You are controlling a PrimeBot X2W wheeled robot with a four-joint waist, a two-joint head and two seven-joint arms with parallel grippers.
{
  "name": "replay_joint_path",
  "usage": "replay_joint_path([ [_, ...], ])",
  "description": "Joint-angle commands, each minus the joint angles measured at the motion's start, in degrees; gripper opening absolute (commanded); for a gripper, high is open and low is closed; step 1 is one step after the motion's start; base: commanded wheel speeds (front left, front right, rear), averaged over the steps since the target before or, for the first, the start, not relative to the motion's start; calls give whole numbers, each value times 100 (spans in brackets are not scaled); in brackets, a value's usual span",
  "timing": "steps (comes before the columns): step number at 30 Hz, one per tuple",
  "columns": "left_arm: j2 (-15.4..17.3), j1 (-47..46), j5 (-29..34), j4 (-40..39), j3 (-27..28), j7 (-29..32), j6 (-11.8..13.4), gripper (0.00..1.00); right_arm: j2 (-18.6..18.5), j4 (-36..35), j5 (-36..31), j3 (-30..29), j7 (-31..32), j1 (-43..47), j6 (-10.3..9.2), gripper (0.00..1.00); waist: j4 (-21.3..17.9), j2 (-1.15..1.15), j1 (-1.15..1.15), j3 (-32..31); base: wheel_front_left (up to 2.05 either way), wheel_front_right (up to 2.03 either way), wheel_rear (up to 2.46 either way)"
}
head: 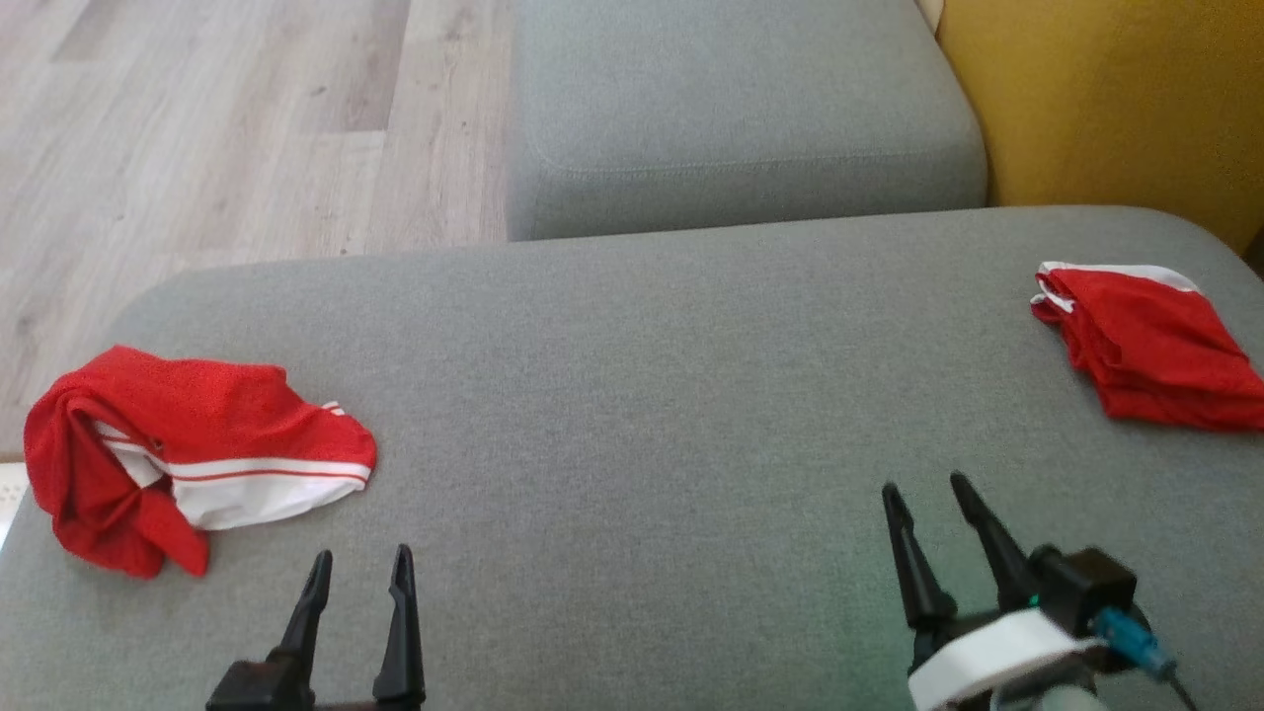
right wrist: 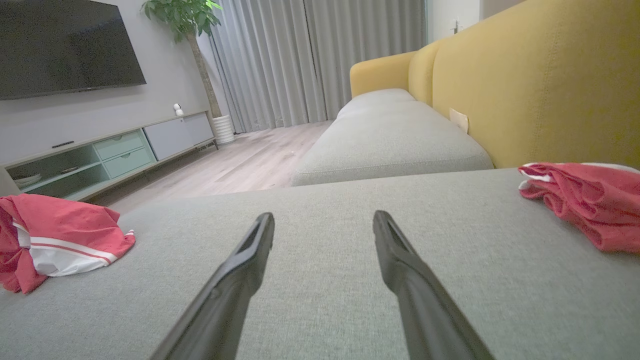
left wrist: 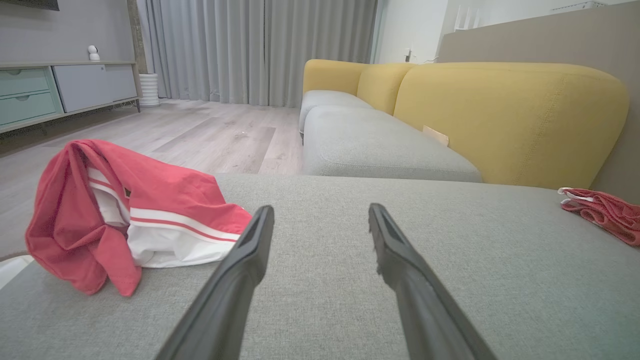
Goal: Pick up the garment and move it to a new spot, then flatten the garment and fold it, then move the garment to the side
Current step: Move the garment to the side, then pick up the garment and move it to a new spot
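A crumpled red garment (head: 188, 449) with a white band lies bunched at the left end of the grey sofa seat (head: 652, 395); it also appears in the left wrist view (left wrist: 130, 215) and the right wrist view (right wrist: 60, 235). A second red garment (head: 1150, 346), folded flat, rests at the seat's right end (left wrist: 605, 212) (right wrist: 585, 200). My left gripper (head: 360, 568) hovers open just right of and nearer than the crumpled garment, nothing between its fingers (left wrist: 320, 215). My right gripper (head: 928, 494) stands open over bare seat, below and left of the folded garment (right wrist: 322, 220).
A second grey seat cushion (head: 741, 109) extends away beyond the seat, with a yellow backrest (head: 1116, 99) along the right. Wooden floor (head: 217, 128) lies off the seat's far-left edge. A TV stand (right wrist: 105, 155) and curtains (left wrist: 250, 50) stand across the room.
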Motion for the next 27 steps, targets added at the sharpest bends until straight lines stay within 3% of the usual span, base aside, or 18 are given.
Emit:
replay_joint_path([
  [1, -13, -204, 4, -236, 223, -32, -13, 100, 43, -219, -48, 107, -77, -125, -5, 100, 3, 0, 0, -46, 0, 0, 0],
  [27, -13, 28, 37, -161, 194, -32, -16, 100, 179, -150, -282, -52, -77, 221, -5, 100, 27, 0, 0, -276, 0, 0, 0],
])
